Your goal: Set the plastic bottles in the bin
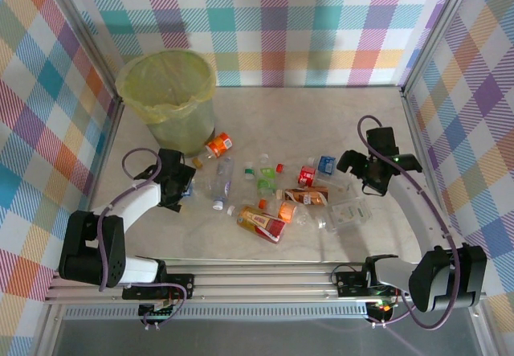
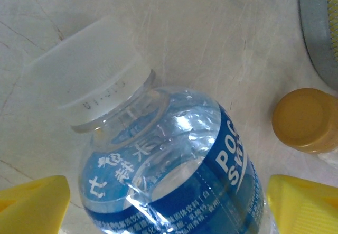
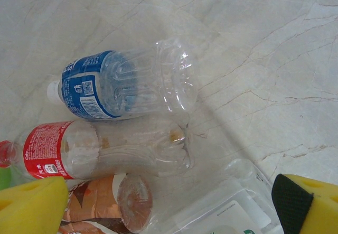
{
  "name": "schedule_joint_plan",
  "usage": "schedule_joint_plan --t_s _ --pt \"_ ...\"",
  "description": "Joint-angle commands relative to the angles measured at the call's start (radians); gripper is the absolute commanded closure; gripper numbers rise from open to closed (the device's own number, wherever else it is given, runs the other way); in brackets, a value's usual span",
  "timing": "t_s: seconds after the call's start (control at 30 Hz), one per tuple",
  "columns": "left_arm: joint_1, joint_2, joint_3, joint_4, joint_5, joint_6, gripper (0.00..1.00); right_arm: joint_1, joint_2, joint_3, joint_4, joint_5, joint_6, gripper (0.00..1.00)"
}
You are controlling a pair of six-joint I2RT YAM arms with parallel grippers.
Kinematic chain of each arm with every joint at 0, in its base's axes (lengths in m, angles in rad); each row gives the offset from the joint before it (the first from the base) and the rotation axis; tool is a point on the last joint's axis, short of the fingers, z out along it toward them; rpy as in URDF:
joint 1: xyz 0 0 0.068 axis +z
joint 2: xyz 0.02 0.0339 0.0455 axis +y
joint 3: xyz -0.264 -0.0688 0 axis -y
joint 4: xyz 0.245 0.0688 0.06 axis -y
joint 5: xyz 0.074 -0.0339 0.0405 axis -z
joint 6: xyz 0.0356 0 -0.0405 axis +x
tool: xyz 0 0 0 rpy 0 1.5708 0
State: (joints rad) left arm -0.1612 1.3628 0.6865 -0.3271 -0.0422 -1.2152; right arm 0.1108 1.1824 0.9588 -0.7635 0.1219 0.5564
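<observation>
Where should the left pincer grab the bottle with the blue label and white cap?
Probably around the round labelled body of the blue-label bottle, just below the white cap, coming straight down from above. It lies flat on the table, and the left pincer has a yellow finger on each side.

Bottles (image 1: 261, 221), clear, mostly uncrushed, lying scattered mid-bench (image 1: 321, 123); bin (image 1: 185, 127), yellow-lined, upright at far left corner.
</observation>
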Motion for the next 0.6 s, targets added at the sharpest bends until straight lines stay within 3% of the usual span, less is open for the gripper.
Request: schedule_joint_plan --t_s 0.0,0.57 --pt "-0.004 0.009 -0.029 0.018 0.002 -0.012 0.09 -0.005 0.002 -0.012 0.006 -0.010 -0.007 0.00" --pt "0.012 -0.004 -0.065 0.000 -0.070 -0.012 0.41 -0.006 -0.006 -0.015 0.000 -0.008 -0.007 0.00"
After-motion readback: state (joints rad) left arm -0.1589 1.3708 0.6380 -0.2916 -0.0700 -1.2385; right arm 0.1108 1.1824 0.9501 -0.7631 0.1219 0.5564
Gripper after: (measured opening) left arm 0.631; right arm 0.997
